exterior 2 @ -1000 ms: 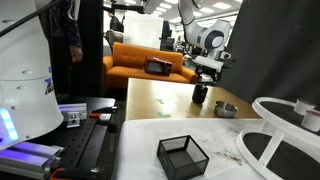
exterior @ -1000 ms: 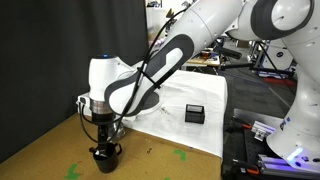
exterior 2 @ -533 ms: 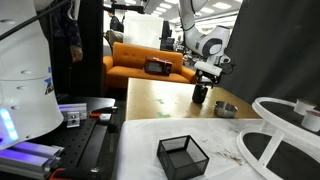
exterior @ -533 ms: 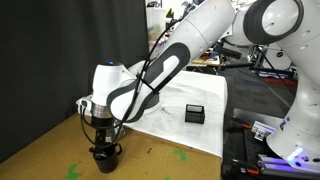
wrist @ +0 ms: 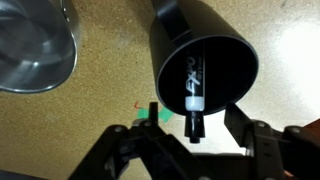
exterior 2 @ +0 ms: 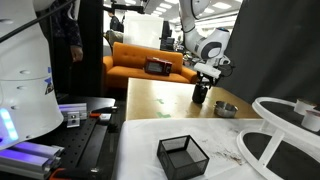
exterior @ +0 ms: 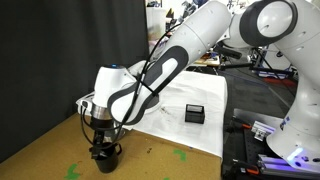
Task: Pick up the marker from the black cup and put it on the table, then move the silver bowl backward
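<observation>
In the lower centre of the wrist view, the black 2-finger gripper holds its jaws half-wide, not touching the dark thin marker with a white end inside the round black cup on the brown wooden table, with the shiny silver metal bowl at upper left.

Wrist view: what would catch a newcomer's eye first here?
The black cup fills the upper middle, with a marker lying inside it, tip over the lower rim. The gripper straddles that tip, jaws apart. A silver bowl sits at the top left on the table.
</observation>
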You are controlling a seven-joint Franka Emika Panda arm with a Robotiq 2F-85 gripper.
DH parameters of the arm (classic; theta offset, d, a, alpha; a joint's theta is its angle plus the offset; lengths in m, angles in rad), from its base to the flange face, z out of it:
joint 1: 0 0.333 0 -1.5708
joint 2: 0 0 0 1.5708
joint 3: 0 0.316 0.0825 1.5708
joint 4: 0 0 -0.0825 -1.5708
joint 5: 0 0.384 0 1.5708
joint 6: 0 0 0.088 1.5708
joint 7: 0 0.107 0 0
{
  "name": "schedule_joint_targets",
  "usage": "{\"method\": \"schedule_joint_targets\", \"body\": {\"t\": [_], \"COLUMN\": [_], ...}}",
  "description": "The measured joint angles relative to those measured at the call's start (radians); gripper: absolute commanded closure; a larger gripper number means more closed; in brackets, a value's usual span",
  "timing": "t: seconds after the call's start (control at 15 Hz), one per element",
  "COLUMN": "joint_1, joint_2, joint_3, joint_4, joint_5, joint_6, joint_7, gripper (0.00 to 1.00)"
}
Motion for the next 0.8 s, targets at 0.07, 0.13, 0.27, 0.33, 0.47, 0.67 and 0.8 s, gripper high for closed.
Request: {"method": "schedule_joint_targets", "body": {"t": [0.07, 0.13, 0.27, 0.33, 0.47, 0.67, 0.8], "joint_1": [-0.002, -0.003, -0.004, -0.004, -0.004, -0.004, -0.004], "joint_2": [0.003, 0.007, 0.012, 0.012, 0.012, 0.013, 0.013], "joint_3": [0.003, 0.005, 0.007, 0.008, 0.01, 0.014, 0.014], "joint_4": [0.002, 0.006, 0.014, 0.017, 0.022, 0.023, 0.023], "joint_5": [0.0, 0.0, 0.0, 0.0, 0.0, 0.0, 0.0], "joint_6": [0.001, 0.005, 0.01, 0.011, 0.012, 0.014, 0.015], "joint_7": [0.0, 0.0, 0.0, 0.0, 0.0, 0.0, 0.0], "gripper": [0.69, 0.77, 0.9, 0.97, 0.96, 0.95, 0.95]}}
